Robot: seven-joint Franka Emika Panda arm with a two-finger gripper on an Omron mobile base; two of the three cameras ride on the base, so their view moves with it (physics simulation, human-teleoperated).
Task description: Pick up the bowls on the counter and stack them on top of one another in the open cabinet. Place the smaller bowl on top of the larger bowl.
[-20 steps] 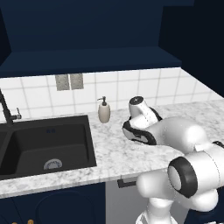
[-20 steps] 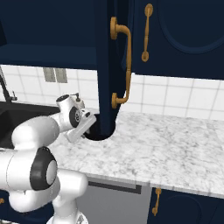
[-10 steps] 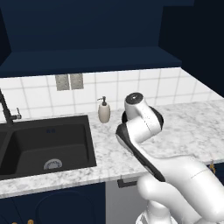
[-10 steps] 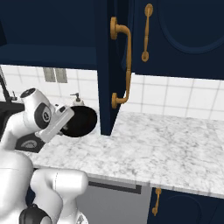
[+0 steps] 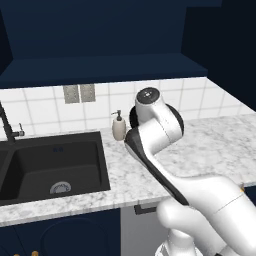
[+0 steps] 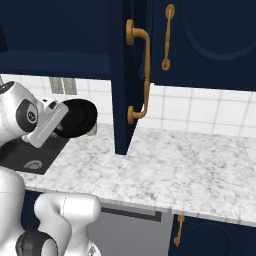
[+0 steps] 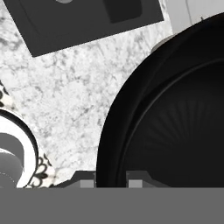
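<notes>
Claw (image 7: 111,178) lifted higher since earlier, clamped on rim of one black bowl (image 6: 77,118), above counter (image 6: 190,172), one soap dispenser (image 5: 118,126)

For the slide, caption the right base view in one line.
Tool lifts a black bowl above the marble counter, beside the open navy cabinet door.

A plain black bowl (image 7: 170,113) is seen against a white counter (image 6: 200,170) veined in grey. The sink (image 5: 55,165) is black, the soap dispenser (image 5: 119,126) beige, the open cabinet (image 6: 122,75) dark navy, its handle (image 6: 142,75) brass.
</notes>
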